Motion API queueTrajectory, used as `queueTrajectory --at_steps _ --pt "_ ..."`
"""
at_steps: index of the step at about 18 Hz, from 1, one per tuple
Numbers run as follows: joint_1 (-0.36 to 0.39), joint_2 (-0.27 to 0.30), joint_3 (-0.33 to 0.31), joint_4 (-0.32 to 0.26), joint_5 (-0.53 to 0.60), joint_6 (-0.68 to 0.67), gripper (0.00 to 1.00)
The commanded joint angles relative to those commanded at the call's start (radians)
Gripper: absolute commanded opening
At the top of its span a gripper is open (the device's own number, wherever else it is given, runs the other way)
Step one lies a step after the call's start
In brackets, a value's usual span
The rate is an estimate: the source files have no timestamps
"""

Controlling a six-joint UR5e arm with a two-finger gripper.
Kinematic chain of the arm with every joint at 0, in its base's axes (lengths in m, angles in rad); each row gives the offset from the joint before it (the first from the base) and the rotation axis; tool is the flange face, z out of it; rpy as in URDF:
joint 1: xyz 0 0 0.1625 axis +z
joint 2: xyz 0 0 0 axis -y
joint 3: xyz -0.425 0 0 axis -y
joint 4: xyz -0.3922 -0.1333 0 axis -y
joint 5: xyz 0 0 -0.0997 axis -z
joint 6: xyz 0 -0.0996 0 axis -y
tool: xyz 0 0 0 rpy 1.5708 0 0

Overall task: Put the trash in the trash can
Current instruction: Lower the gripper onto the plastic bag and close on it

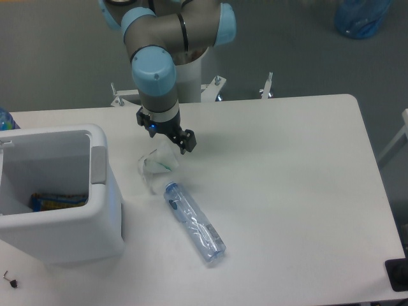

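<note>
No writing can be read on anything here. The white table fills most of the frame, and at its left edge stands the white trash can, open at the top, with a blue and yellow wrapper lying in its bottom. From the upper left of the frame the arm reaches down, and its gripper hangs spread and empty, with nothing between its fingers, just above the wrinkled cup. In the lower middle the clear bottle lies flat on the table, long axis running diagonally, blue cap toward the upper left and base toward the lower right. The wrinkled cup (clear plastic, with a green mark) sits between the trash can and the bottle's cap, close beside both. A blue translucent bag rests on the floor in the upper right corner.
</note>
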Motion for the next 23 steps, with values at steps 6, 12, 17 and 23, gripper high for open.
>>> queueTrajectory --at_steps 6,12,17,23 --pt "-0.002 -0.008 0.006 -0.002 0.000 -0.002 0.65" --pt "-0.002 -0.008 0.018 -0.003 -0.002 -0.008 0.00" --pt "0.009 -0.006 0.040 -0.006 -0.021 -0.006 0.00" --pt "0.018 -0.002 0.052 -0.008 -0.020 -0.002 0.00"
